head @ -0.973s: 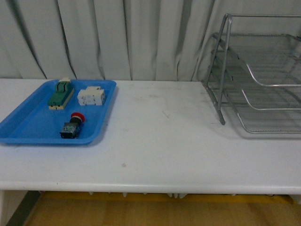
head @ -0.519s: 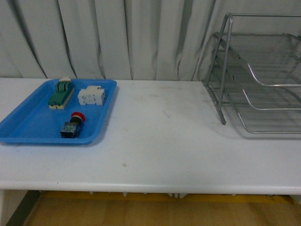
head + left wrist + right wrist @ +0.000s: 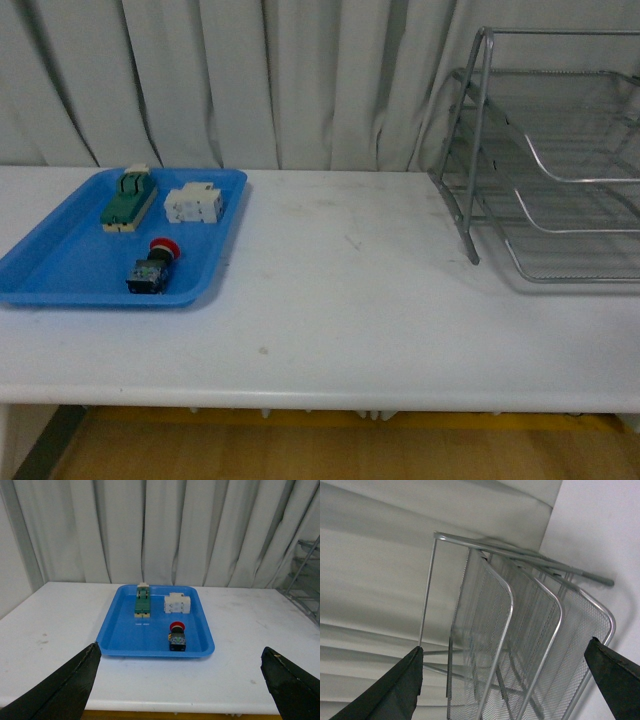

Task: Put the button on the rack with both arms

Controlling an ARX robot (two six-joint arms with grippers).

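Evidently the pick-up has not begun: the button (image 3: 153,267) lies in the blue tray (image 3: 60,250) at the left of the white surface (image 3: 340,310), well apart from the rack (image 3: 560,255) at the right. The left pincer (image 3: 180,649) faces it, spread wide and empty. The right pincer (image 3: 503,646), equally wide, faces the rack. Next, I judge, the right arm must close on the rack. Pale pleated curtains (image 3: 300,80) hang behind.
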